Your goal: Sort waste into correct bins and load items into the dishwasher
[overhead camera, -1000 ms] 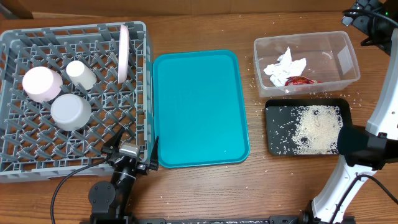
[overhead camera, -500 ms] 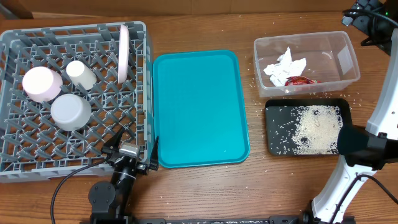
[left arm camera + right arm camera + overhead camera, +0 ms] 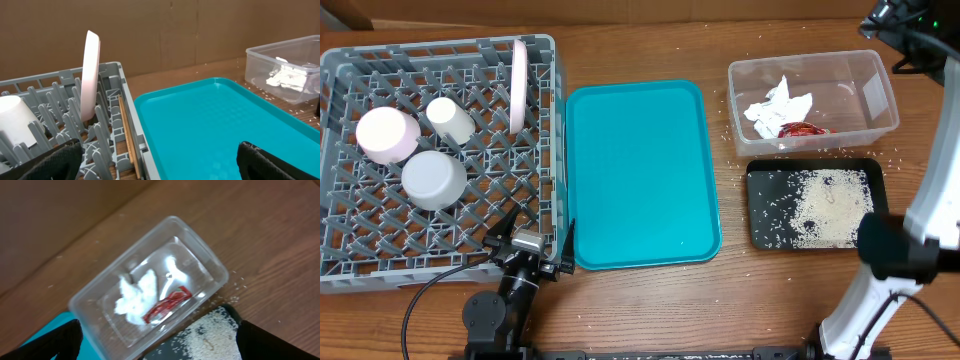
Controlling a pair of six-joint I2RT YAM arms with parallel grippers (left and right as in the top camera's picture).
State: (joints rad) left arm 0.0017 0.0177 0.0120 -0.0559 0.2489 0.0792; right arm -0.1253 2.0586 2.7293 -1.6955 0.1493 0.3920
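The grey dish rack (image 3: 440,48) at the left holds an upright white plate (image 3: 518,85), a pale bowl (image 3: 387,135), a small white cup (image 3: 450,118) and a white bowl (image 3: 433,180). The clear tub (image 3: 880,95) at the back right holds the crumpled napkin (image 3: 778,108) and the red wrapper (image 3: 802,129). The black tray (image 3: 760,215) in front of it holds rice grains (image 3: 830,208). My left gripper (image 3: 530,243) is open and empty at the rack's front right corner. My right gripper (image 3: 160,340) is open and empty, high above the tub (image 3: 100,310) and the rice (image 3: 215,335).
The teal serving tray (image 3: 640,175) lies bare between the rack and the bins. Thin wooden chopsticks (image 3: 127,135) lie inside the rack along its right wall. Loose grains are scattered on the wood around the tub and black tray. A brown wall stands behind the table.
The right arm has shifted a little to the left in the overhead view. The left arm and all objects have not moved.
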